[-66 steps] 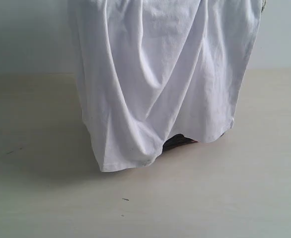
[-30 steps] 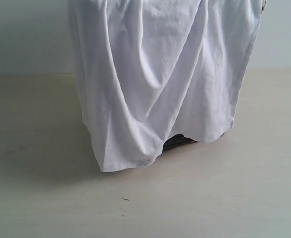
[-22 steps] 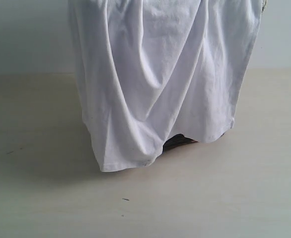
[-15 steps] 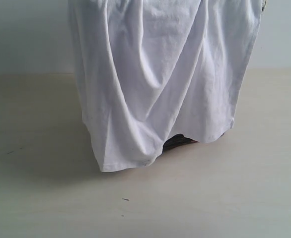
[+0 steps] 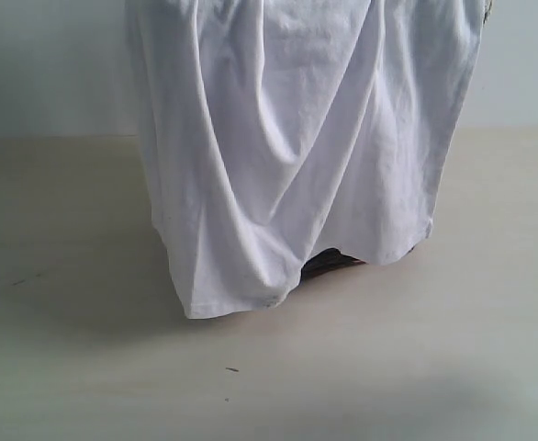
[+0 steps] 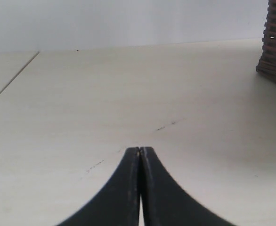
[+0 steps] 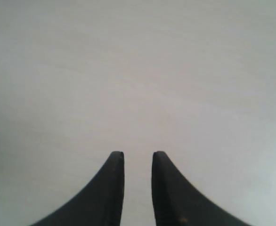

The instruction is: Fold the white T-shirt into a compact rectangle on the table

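**Nothing held at this moment**

Your left gripper (image 6: 140,150) is pressed closed above the table (image 6: 81,94); your right gripper (image 7: 138,154) shows a narrow gap, nothing in it. Farther off, the white T-shirt (image 5: 297,156) hangs draped in folds, hem touching the table (something dark peeks beneath it). A wicker basket (image 6: 275,42) stands beyond the left gripper.

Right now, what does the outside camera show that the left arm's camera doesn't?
Only the exterior view shows the white T-shirt, hanging in folds down toward the table. Only the left wrist view shows the left gripper, jaws shut and empty, and a wicker basket's woven side. Both show the pale table.
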{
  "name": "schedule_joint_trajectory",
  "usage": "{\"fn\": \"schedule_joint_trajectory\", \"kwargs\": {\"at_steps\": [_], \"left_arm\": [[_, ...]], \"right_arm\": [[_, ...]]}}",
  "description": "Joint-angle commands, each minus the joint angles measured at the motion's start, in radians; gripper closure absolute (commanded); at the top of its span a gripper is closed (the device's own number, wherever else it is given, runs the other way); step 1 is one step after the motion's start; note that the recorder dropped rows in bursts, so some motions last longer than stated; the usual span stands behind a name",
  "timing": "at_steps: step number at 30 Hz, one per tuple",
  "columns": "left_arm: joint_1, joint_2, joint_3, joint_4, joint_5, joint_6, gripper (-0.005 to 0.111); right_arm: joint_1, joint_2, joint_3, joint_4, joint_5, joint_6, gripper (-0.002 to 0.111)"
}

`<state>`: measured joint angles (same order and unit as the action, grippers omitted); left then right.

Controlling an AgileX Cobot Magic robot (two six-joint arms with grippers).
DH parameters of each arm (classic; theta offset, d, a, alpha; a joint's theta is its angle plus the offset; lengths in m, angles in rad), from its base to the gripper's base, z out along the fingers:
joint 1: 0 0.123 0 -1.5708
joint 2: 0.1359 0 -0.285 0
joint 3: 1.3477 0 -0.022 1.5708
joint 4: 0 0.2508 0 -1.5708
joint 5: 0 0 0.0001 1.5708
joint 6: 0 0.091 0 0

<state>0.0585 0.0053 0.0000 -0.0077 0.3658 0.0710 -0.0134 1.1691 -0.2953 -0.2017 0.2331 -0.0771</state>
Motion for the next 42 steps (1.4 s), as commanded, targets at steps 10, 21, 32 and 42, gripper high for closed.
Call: {"fn": "schedule_joint_trajectory", "kwargs": {"at_steps": [10,21,32,42], "left_arm": [[0.0,-0.005,0.0,-0.003,-0.01,0.0,0.107],[0.0,-0.005,0.0,-0.003,-0.01,0.0,0.107],[0.0,-0.005,0.0,-0.003,-0.01,0.0,0.107],[0.0,-0.005,0.0,-0.003,-0.01,0.0,0.107]], "right_arm": [[-0.001,0.159,-0.273,0.358,0.284,-0.922,0.089],[-0.001,0.33,-0.38,1.334,0.65,-1.65,0.079],[0.002,0.209,-0.38,1.713,0.691,-1.806,0.014],[0.035,0.336,-0.417,1.946,0.722,-1.774,0.014]]}}
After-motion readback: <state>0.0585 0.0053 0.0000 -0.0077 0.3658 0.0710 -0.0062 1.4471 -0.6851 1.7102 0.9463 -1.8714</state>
